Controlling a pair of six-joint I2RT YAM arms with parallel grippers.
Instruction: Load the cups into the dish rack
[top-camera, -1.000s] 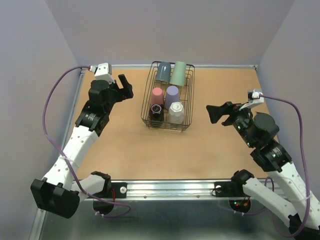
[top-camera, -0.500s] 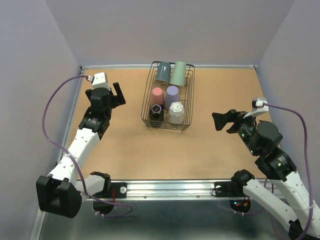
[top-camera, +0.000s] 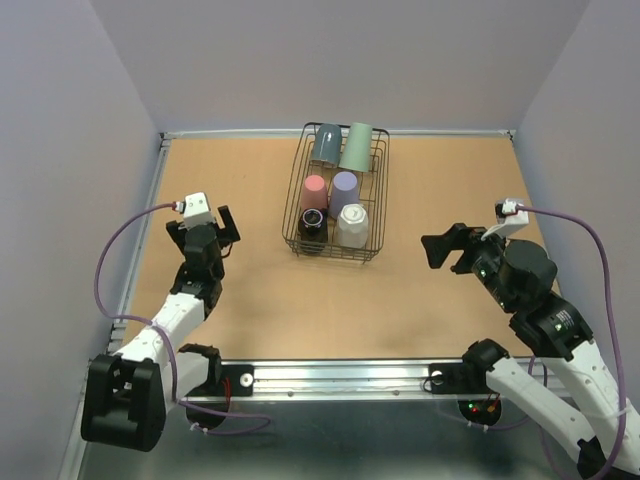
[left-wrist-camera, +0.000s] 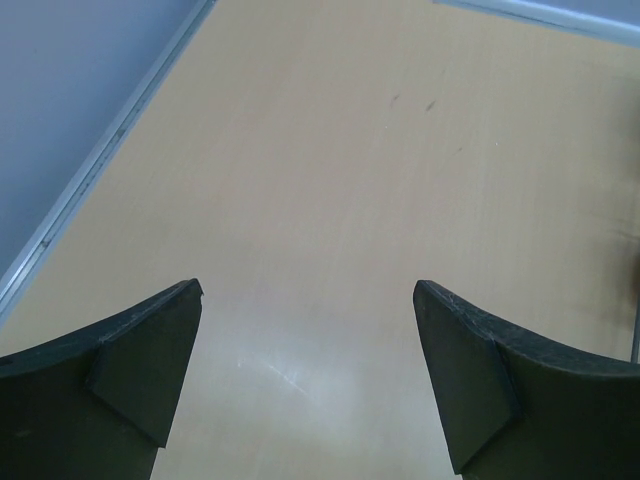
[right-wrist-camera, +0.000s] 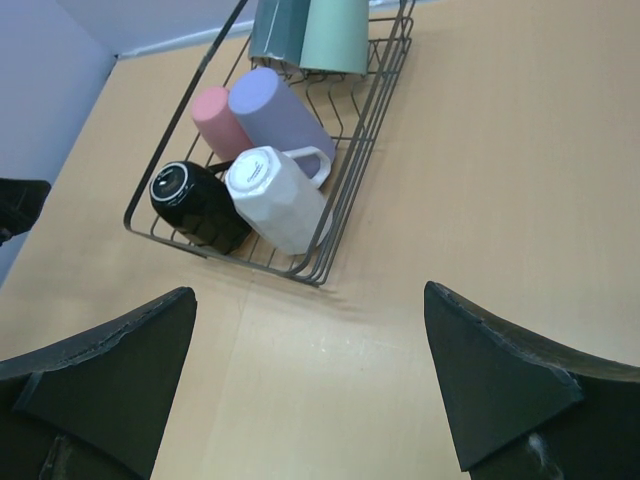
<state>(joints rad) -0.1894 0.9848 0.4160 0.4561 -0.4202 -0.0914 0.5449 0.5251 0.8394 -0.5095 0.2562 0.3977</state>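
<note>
1. Since all six cups show inside the dish rack (top-camera: 330, 256) and none is visible outside it, I judge the loading done. The step in hand looks like close-out, with both arms clear of the rack.
2. Rack location: far-centre of the tabletop (top-camera: 300, 310), between the two arms.
   - Far row: grey-blue cup (top-camera: 327, 143) beside pale green cup (top-camera: 355, 146), both tipped toward the far wall.
   - Middle row: pink cup (top-camera: 314, 190) beside lavender cup (top-camera: 344, 187).
   - Near row: black cup (top-camera: 312, 222), base up, beside white mug (top-camera: 351, 226). The right wrist view shows the mug leaning with its handle toward the rack's right wall.
3. Left gripper (top-camera: 228, 222): jaws spread wide with nothing between them, over bare tabletop near the left edge, well apart from the rack.
4. Right gripper (top-camera: 440, 250): jaws spread wide and empty, aimed at the rack from its right side but not touching it.
5. Next move, as a judgement: there is nothing left to grasp. It calls only for settling both arms at rest on a path that keeps away from the wire walls, since a nudge could shift the leaning mug.
</note>
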